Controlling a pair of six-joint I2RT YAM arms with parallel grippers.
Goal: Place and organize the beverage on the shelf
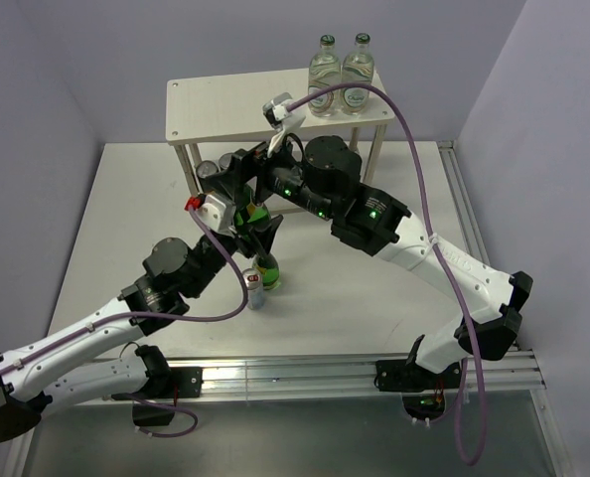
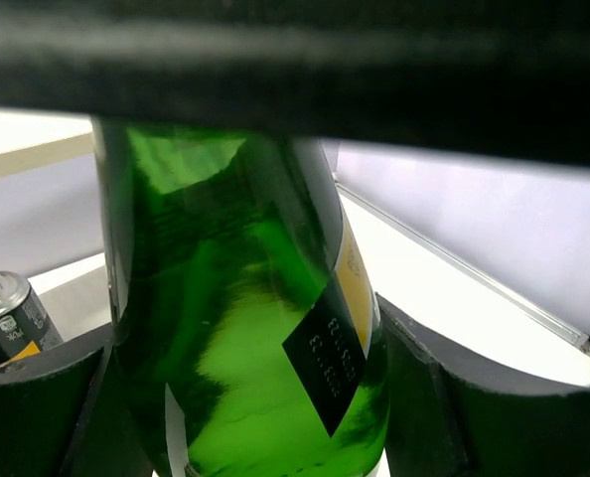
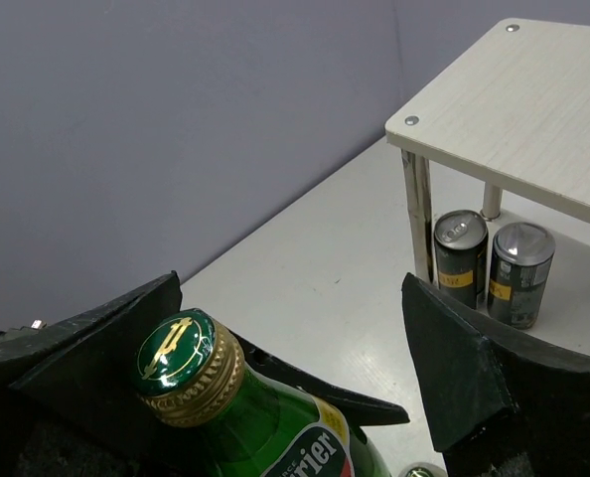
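Note:
My left gripper (image 1: 258, 231) is shut on a green glass bottle (image 1: 247, 213) with a yellow label, which fills the left wrist view (image 2: 235, 328) between both fingers (image 2: 444, 407). My right gripper (image 1: 235, 187) is open, its fingers wide apart on either side of that bottle's green and gold cap (image 3: 176, 360). The bottle leans. A slim can stands on the table. Two clear bottles (image 1: 343, 75) stand on the top board of the beige shelf (image 1: 235, 99). Two cans (image 3: 489, 266) stand on its lower tier.
The shelf (image 3: 514, 89) stands at the back of the white table against the purple wall. Both arms cross in front of it, with purple cables looping over them. A metal rail (image 1: 305, 373) runs along the near edge. One of the shelf's two cans also shows at the left of the left wrist view (image 2: 7, 318).

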